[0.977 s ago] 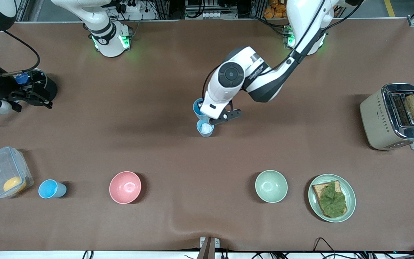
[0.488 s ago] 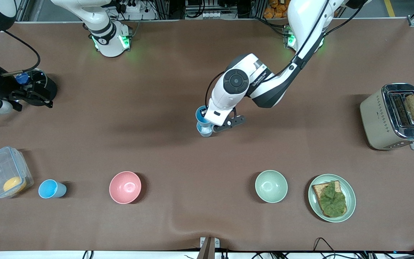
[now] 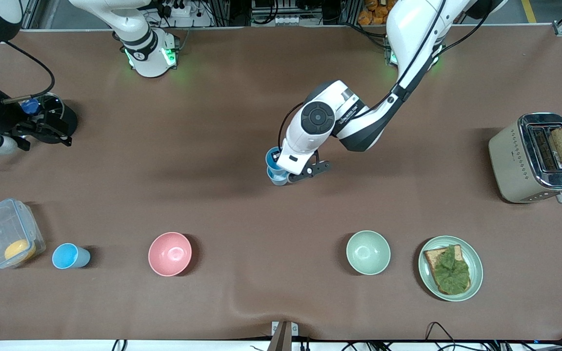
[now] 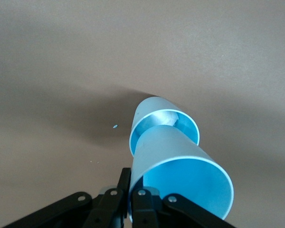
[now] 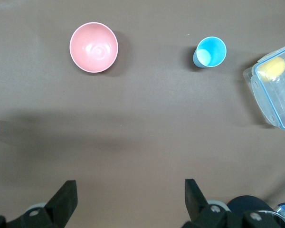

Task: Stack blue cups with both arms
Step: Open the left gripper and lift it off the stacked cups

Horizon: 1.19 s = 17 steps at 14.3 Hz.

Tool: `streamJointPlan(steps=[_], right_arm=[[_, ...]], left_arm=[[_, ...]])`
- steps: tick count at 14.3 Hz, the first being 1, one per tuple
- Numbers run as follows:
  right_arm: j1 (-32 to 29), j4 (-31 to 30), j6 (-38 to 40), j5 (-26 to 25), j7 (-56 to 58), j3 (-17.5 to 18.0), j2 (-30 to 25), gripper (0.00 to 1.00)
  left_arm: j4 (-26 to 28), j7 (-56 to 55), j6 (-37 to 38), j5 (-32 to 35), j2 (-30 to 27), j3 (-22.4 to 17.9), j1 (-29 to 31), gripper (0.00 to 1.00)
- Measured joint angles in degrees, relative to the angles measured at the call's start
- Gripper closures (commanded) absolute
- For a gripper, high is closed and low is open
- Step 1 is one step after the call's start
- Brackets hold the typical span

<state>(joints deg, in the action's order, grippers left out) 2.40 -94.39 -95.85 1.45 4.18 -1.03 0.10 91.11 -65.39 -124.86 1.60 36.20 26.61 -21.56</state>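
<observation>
Nearest the front camera I list a lone blue cup (image 3: 70, 256) standing upright between the clear lidded box (image 3: 7, 232) and the pink bowl (image 3: 170, 253), with the pale green bowl (image 3: 368, 252) toward the left arm's end. Mid-table: the left gripper (image 3: 286, 171) is clamped on the wall of a held cup (image 4: 178, 173), its base entering the standing cup (image 4: 147, 114) under it. Farthest, at the right arm's end, the right gripper (image 5: 128, 197) waits with jaws spread and empty. I judge these tumblers light, thin-walled, smooth and somewhat springy; a pinch on the wall near the rim suits them, and too firm a squeeze could deform one. The left wrist view shows the nesting; the front view shows it too, under the wrist. The right wrist view shows the spread fingers.
</observation>
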Motion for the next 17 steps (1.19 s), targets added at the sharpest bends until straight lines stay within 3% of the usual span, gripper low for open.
streamJointPlan(steps=[14, 15, 16, 17], right_arm=[[0.0, 0.0, 0.07, 0.0, -0.03, 0.02, 0.0, 0.0], [0.0, 0.0, 0.07, 0.0, -0.03, 0.02, 0.0, 0.0], [0.0, 0.0, 0.07, 0.0, -0.03, 0.02, 0.0, 0.0], [0.0, 0.0, 0.13, 0.0, -0.03, 0.02, 0.0, 0.0]], left_arm=[[-0.15, 0.13, -3.31, 0.01, 1.71, -1.14, -0.03, 1.0], [-0.39, 0.13, -3.37, 0.01, 1.71, -1.14, -0.03, 0.72], [-0.59, 0.19, -3.37, 0.01, 1.71, -1.14, -0.03, 0.27], [-0.69, 0.31, -3.37, 0.01, 1.72, -1.14, -0.03, 0.0]])
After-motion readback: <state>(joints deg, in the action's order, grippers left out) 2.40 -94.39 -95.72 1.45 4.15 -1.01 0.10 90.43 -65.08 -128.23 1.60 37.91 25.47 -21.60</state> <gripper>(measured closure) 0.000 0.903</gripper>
